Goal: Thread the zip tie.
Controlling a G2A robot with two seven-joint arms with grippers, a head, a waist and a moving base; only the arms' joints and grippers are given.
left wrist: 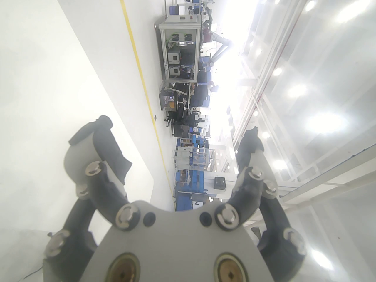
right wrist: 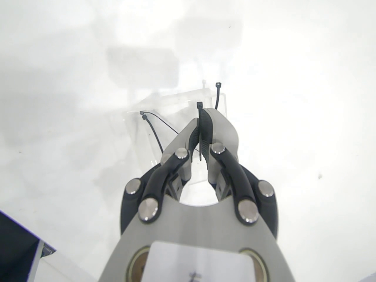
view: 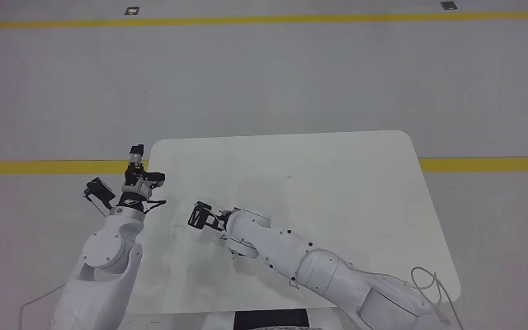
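Note:
My right gripper [right wrist: 202,115] is shut on a black zip tie [right wrist: 200,106], whose square head sticks out just past the fingertips. Right behind it on the white table [right wrist: 293,89] stands a clear plastic holder [right wrist: 176,104] with more black zip ties [right wrist: 217,89], some leaning out of it. From above, the right gripper [view: 198,216] sits over the table's near left part. My left gripper [view: 144,165] is held at the table's left edge, open and holding nothing. In its own view the left gripper [left wrist: 176,139] points along the table edge with its fingers [left wrist: 100,145] wide apart.
The white table [view: 346,190] has rounded corners. Grey floor with yellow lines [view: 470,164] surrounds it. A loose cable [view: 429,285] hangs near the right arm's base at the table's near right corner.

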